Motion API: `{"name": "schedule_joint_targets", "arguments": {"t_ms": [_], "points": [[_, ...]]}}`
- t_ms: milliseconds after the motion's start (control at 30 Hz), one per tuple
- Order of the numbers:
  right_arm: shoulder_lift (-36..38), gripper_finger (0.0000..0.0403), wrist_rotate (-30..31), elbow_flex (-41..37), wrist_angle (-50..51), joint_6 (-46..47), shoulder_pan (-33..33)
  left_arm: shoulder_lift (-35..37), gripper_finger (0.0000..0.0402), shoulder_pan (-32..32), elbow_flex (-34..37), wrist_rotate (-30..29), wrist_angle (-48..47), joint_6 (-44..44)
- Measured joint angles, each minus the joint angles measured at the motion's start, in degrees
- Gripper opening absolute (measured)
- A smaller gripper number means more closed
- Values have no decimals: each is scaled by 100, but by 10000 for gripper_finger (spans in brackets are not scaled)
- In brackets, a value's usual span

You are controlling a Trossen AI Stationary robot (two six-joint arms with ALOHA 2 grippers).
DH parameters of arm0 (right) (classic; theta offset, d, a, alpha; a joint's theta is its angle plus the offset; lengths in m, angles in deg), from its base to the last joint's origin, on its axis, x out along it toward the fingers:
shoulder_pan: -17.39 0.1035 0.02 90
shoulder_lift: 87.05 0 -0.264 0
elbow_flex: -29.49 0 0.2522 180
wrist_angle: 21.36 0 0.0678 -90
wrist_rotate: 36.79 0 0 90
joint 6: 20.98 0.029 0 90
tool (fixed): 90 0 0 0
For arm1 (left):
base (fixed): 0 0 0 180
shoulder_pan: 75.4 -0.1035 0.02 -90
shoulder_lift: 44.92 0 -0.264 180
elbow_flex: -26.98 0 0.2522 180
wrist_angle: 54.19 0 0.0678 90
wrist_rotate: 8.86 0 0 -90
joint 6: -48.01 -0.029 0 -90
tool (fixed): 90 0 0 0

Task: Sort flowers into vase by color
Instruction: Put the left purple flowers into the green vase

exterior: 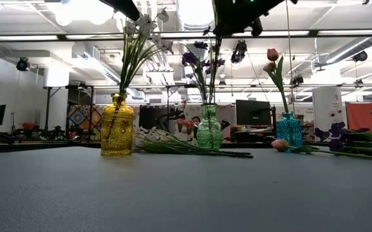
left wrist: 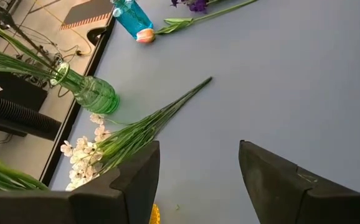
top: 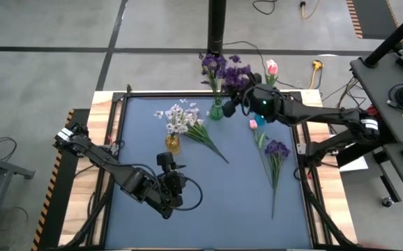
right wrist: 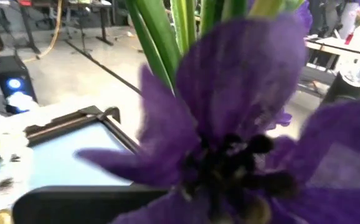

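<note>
So far done: yellow vase (top: pixel 172 143) holds white sprays, green vase (top: pixel 216 109) purple, blue vase (exterior: pixel 289 131) one pink tulip.
Left lying: white bunch (top: pixel 187 125), pink bud (top: pixel 254 124), purple sprig (top: pixel 277 149), centre and right of the worktop (top: pixel 215 209).
Right claw (top: pixel 246 94): upper centre above the green vase, among purple blossoms; cannot tell its fingers.
Left claw (left wrist: pixel 198 180): lower left, fingers apart, empty.

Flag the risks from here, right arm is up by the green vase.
1. The right gripper sits among the purple flowers in the narrow green vase; a sideways pull could tip it.
2. The blue vase with the pink tulip stands close beside that arm, so a swing might knock it.
3. Loose stems remain on the mat: a white spray, a pink bud and a purple sprig lying near each other, so a grab may catch two.
</note>
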Motion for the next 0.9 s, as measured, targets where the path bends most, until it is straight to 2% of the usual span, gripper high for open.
{"name": "schedule_joint_targets", "arguments": {"t_ms": [367, 900], "points": [[-668, 28, 2, 227, -165, -261, -73, 0, 201, 0, 0, 0, -34, 0], [-716, 28, 24, 221, -98, -117, -249, 0, 201, 0, 0, 2, -72, 22]]}}
